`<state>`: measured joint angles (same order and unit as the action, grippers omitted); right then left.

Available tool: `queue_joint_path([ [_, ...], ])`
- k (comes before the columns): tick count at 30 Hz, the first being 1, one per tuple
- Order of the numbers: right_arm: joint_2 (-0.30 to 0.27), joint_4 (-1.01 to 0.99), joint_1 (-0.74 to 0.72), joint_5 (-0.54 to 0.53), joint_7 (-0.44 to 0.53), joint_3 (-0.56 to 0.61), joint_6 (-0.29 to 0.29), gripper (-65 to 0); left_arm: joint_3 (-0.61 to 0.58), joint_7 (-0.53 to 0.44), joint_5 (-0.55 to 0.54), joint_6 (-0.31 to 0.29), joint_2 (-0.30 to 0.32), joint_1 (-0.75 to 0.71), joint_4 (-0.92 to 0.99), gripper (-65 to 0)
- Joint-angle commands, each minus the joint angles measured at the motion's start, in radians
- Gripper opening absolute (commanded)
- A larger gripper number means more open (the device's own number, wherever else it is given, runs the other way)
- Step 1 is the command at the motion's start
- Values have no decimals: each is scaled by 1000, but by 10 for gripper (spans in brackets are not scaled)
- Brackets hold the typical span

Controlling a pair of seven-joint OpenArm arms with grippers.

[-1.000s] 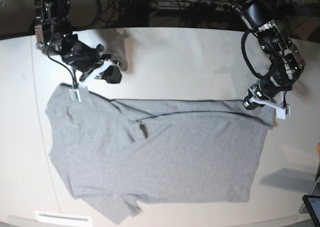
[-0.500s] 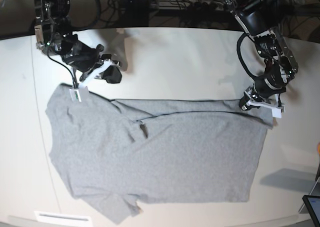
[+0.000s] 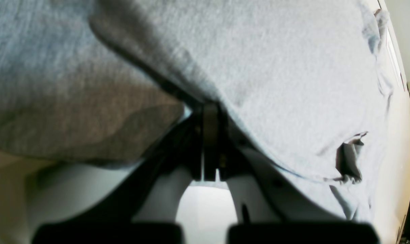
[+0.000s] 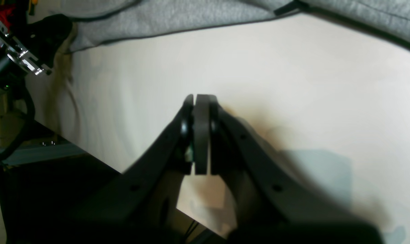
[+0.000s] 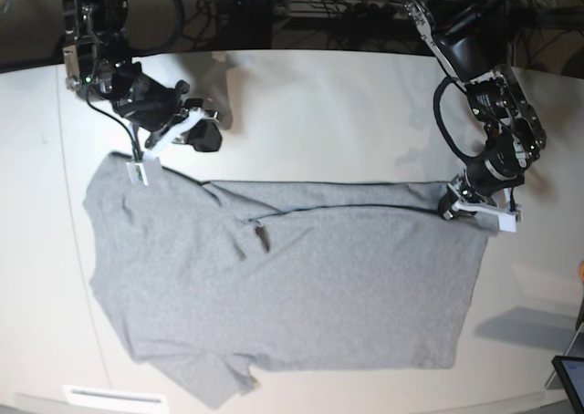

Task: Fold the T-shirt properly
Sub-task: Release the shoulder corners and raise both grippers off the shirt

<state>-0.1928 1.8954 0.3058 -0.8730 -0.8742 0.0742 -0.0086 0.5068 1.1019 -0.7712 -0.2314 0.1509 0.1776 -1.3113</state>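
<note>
In the left wrist view, the left gripper (image 3: 210,142) has its jaws pressed together on a fold of the grey T-shirt (image 3: 279,78), which drapes over and past the fingertips; cloth fills most of the picture, and a small dark crease or opening shows in the fabric toward the lower right. In the right wrist view, the right gripper (image 4: 199,135) has its jaws together with nothing between them, hovering over the bare cream table (image 4: 293,84); the edge of the T-shirt (image 4: 177,15) runs along the top of the picture, apart from the fingertips. In the base view, the T-shirt (image 5: 301,277) lies spread flat on the table (image 5: 338,113), plain grey side up, its length running left to right, with a sleeve at the upper left and another at the lower left. The left gripper (image 5: 474,209) sits at the shirt's upper right corner, clamped on the cloth there. The right gripper (image 5: 203,133) hangs over the table just above the shirt's upper left corner, not touching it.
</note>
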Motion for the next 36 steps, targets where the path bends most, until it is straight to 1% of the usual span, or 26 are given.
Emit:
queue_joint_path([
  [1,-4,20,-4,-16,13,-3,12,-647,-1,-15,-23,0,13,30,-14,-650],
  [9,-6,20,-4,-16,14,-4,12,-647,-1,-22,-23,-1,16,92,134,-650],
  [13,-6,20,-4,-16,14,-4,12,-647,-1,-69,-23,-1,17,104,144,-650],
  [19,-7,20,-6,-15,14,-3,12,-647,0,-78,-23,-1,17,107,141,-650],
  [23,-7,20,-6,-15,10,-3,12,-647,0,-151,-23,-1,19,107,144,-650],
  [26,-7,20,-6,-15,8,-3,12,-647,-1,-165,-21,-1,20,115,146,-650],
  [28,-7,20,-6,-15,6,-1,12,-647,-1,-165,9,-1,19,130,154,-650],
  [31,-7,20,-6,-15,6,-1,12,-647,-1,-167,101,-4,14,173,200,-650],
  [33,-7,20,-6,-15,6,-1,12,-647,-1,-168,138,-4,13,198,230,-650],
  [36,-7,20,-4,-15,6,0,12,-647,-1,-168,144,-6,14,219,243,-650],
])
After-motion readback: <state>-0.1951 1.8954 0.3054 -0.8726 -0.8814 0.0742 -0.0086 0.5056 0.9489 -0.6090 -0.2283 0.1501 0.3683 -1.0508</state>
